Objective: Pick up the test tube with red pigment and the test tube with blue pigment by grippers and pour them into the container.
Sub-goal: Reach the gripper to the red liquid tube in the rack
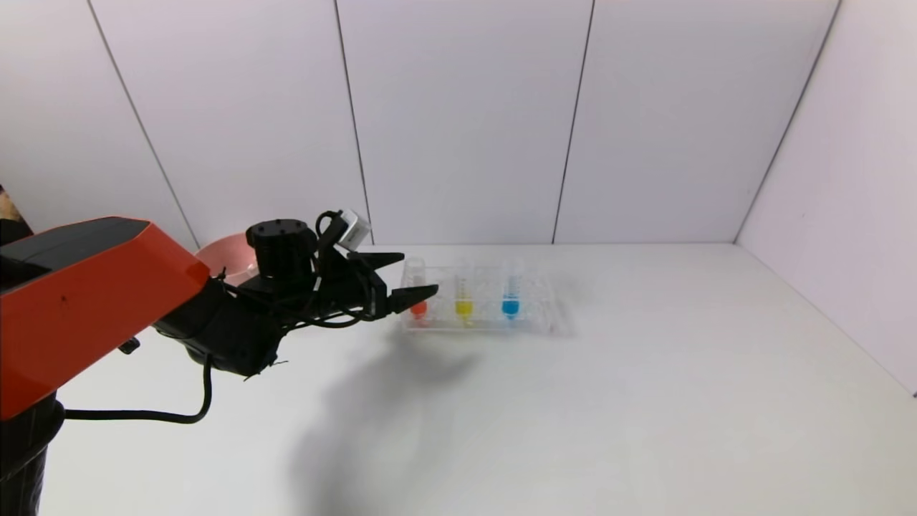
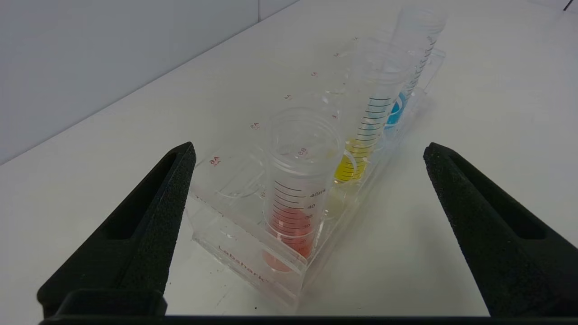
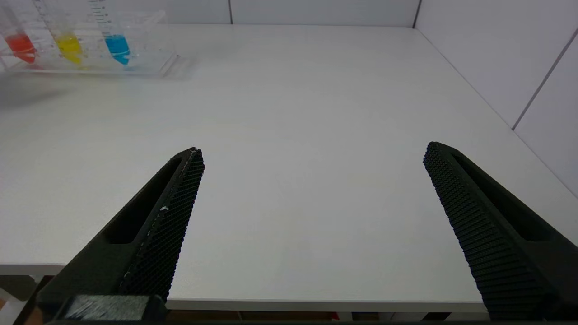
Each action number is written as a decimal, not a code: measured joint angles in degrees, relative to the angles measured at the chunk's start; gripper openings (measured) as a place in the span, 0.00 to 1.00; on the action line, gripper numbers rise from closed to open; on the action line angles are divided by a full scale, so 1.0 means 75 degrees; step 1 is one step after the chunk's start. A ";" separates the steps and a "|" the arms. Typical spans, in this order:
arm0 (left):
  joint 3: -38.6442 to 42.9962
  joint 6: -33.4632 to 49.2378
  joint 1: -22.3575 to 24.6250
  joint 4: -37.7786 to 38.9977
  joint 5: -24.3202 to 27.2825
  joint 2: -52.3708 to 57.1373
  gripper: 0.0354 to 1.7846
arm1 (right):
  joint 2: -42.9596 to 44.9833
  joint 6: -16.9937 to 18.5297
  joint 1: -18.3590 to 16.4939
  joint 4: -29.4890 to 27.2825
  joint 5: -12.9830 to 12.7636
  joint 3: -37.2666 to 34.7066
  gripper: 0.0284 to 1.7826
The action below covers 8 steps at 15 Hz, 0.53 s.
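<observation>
A clear acrylic tube rack (image 1: 478, 307) sits on the smooth white table (image 1: 573, 401) just past its centre, toward twelve o'clock, with three graduated clear plastic tubes standing upright in one row. The test tube with red pigment (image 1: 418, 295) is at the nine o'clock end, a yellow-liquid tube (image 1: 463, 295) in the middle, and the test tube with blue pigment (image 1: 510, 294) at the three o'clock end. Each has a ribbed, threaded mouth and a tapered bottom where the colour pools.

The left gripper (image 1: 410, 276) reaches in from nine o'clock, its two pointed black fingers (image 2: 149, 225) — rough, grainy on their inner faces — spread wide and holding nothing. In its wrist view the red tube stands between them, touched by neither. One fingertip partly covers that tube in the head view.

The right gripper (image 3: 311, 153) hangs over the table's near edge around five o'clock, well apart from the rack; its ridged fingers are fully apart and empty.

A pink bowl (image 1: 228, 259) at ten o'clock is partly hidden behind the left arm — much of its side shows. The glass container cannot be made out.
</observation>
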State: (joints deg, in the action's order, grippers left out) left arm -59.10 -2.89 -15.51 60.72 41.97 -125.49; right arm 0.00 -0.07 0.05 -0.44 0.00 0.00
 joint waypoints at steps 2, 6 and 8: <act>-0.0109 0.0015 -0.0005 -0.0011 0.0005 -0.0122 0.99 | 0.0000 0.0000 0.0003 0.0000 0.0000 0.0000 1.00; -0.0341 0.0011 -0.0008 -0.0104 0.0000 -0.0314 0.99 | 0.0000 0.0000 0.0003 0.0000 0.0000 0.0000 1.00; -0.0429 0.0011 -0.0005 -0.0151 0.0003 -0.0387 0.98 | 0.0000 0.0000 0.0003 0.0000 0.0000 0.0000 1.00</act>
State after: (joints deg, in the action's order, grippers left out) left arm -62.32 -2.80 -15.54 59.59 42.00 -128.39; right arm 0.00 -0.07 0.07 -0.44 0.00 0.00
